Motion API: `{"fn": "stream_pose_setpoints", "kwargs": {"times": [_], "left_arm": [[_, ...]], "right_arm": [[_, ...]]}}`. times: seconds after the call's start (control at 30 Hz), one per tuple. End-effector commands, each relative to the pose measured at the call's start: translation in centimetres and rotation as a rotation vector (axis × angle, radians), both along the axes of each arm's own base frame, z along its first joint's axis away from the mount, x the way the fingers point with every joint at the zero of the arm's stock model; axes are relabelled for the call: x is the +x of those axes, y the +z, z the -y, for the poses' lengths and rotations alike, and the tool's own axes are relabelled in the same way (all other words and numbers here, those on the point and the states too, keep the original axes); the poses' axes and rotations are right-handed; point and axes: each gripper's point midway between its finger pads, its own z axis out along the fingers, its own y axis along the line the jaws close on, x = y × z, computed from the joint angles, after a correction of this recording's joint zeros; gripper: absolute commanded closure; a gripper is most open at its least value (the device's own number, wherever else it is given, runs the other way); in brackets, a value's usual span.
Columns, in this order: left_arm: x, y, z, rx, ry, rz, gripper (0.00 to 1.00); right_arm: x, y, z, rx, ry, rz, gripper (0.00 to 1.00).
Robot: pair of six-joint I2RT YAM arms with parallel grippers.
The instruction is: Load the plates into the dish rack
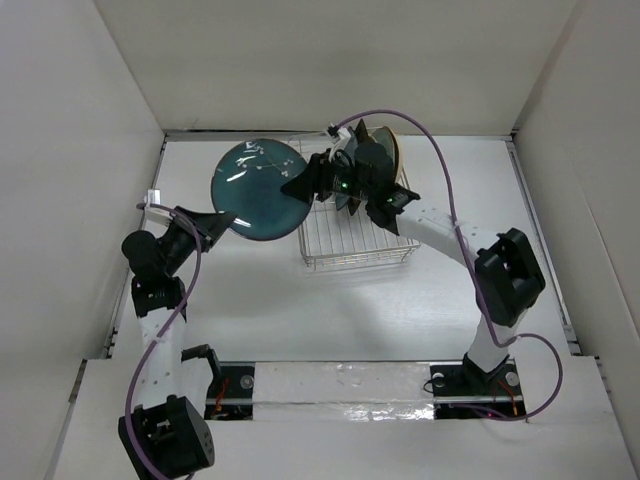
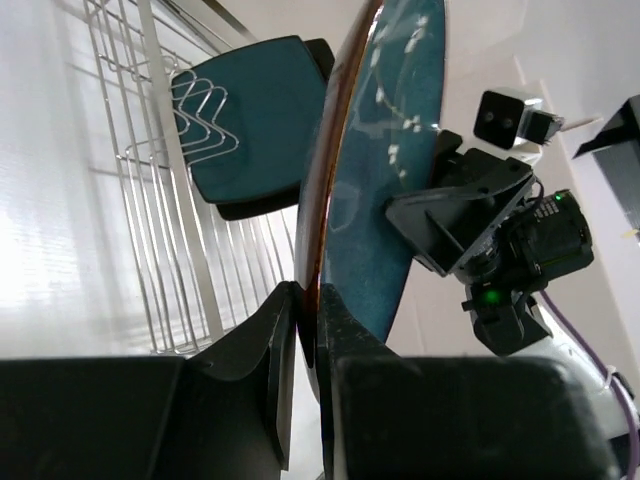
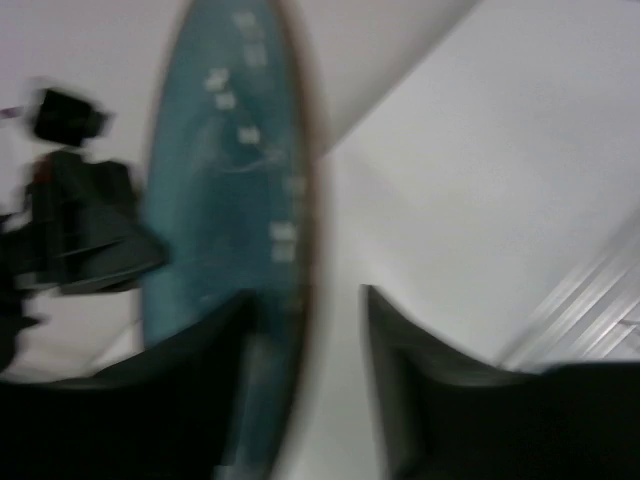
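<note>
While the left pincer [image 1: 222,222] clamps the rim of the teal plate [image 1: 258,190], held roughly flat just left of the rack [image 1: 350,250], the right pincer [image 1: 300,183] gapes wide around the opposite rim. If the left lets go before the right closes, the plate could drop onto the tabletop [image 1: 250,310].

left arm [image 1: 160,290] extended forward; left fingers [image 2: 268,345] clamped on plate [image 1: 258,190] | right arm [image 1: 440,232] bent leftward; right fingers [image 3: 410,365] spread apart
</note>
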Motion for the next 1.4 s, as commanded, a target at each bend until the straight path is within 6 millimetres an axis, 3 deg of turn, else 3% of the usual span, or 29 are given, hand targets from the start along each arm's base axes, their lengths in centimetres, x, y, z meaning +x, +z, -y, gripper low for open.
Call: {"fn": "stream_pose_setpoints", "kwargs": {"times": [0.0,0.07,0.1,0.17,0.23,0.27,0.37,0.43,0.53,0.57,0.6,0.63,0.7,0.73,0.8,0.93,1.0,1.17,1.37], "left_arm": [[-0.8,6.5,0.5,0.144,-0.013,0.246,1.00],[-0.8,6.5,0.4,0.162,-0.004,0.246,1.00],[-0.7,6.1,0.2,0.176,0.006,0.234,1.00],[-0.6,5.9,0.0,0.195,0.019,0.223,1.00],[-0.4,5.4,-0.4,0.236,0.034,0.207,0.84],[-0.3,5.3,-0.5,0.249,0.044,0.208,0.64],[-0.2,5.6,-1.1,0.308,0.081,0.218,0.36],[-0.4,6.2,-1.4,0.334,0.105,0.227,0.24],[-0.6,6.7,-1.3,0.390,0.134,0.247,0.11],[-0.5,6.6,-1.4,0.430,0.148,0.255,0.02],[-0.2,6.1,-2.1,0.452,0.194,0.225,0.01],[-0.2,6.1,-2.1,0.471,0.204,0.221,0.01],[-0.4,5.9,-1.7,0.513,0.210,0.224,0.01],[-0.7,5.8,-1.5,0.524,0.205,0.231,0.01],[-0.9,5.4,-0.6,0.541,0.175,0.240,0.01],[-1.2,4.2,0.9,0.604,0.117,0.257,0.01],[-1.5,4.4,1.2,0.631,0.115,0.281,0.01],[-2.1,3.7,1.3,0.676,0.109,0.273,0.01],[-2.2,3.1,1.5,0.695,0.098,0.259,0.01]], "right_arm": [[-2.2,3.2,-1.2,0.163,0.178,0.031,0.57],[-2.8,2.5,-1.5,0.177,0.223,-0.005,0.74],[-2.8,2.4,-1.6,0.180,0.224,-0.011,0.89],[-2.4,2.4,-1.0,0.185,0.195,-0.015,0.99],[-2.5,2.9,-0.7,0.198,0.178,-0.010,1.00],[-2.0,3.7,0.0,0.212,0.144,0.002,1.00],[-0.9,6.2,1.6,0.251,0.053,0.030,1.00],[0.2,7.2,2.6,0.235,-0.017,0.037,1.00],[2.5,9.6,5.3,0.213,-0.185,0.083,1.00],[3.8,10.3,6.6,0.210,-0.269,0.099,1.00],[4.2,10.3,7.2,0.186,-0.312,0.097,1.00],[4.6,11.6,8.0,0.168,-0.356,0.145,1.00],[6.2,11.5,9.8,0.109,-0.483,0.155,1.00],[6.9,12.4,10.4,0.076,-0.527,0.196,1.00],[8.9,11.7,13.0,-0.010,-0.699,0.190,1.00],[10.5,11.9,15.8,-0.177,-0.919,0.259,1.00],[11.3,12.1,16.5,-0.217,-0.997,0.273,1.00],[11.6,11.1,15.7,-0.352,-1.097,0.288,1.00],[13.2,8.9,15.2,-0.430,-1.127,0.278,1.00]]}}
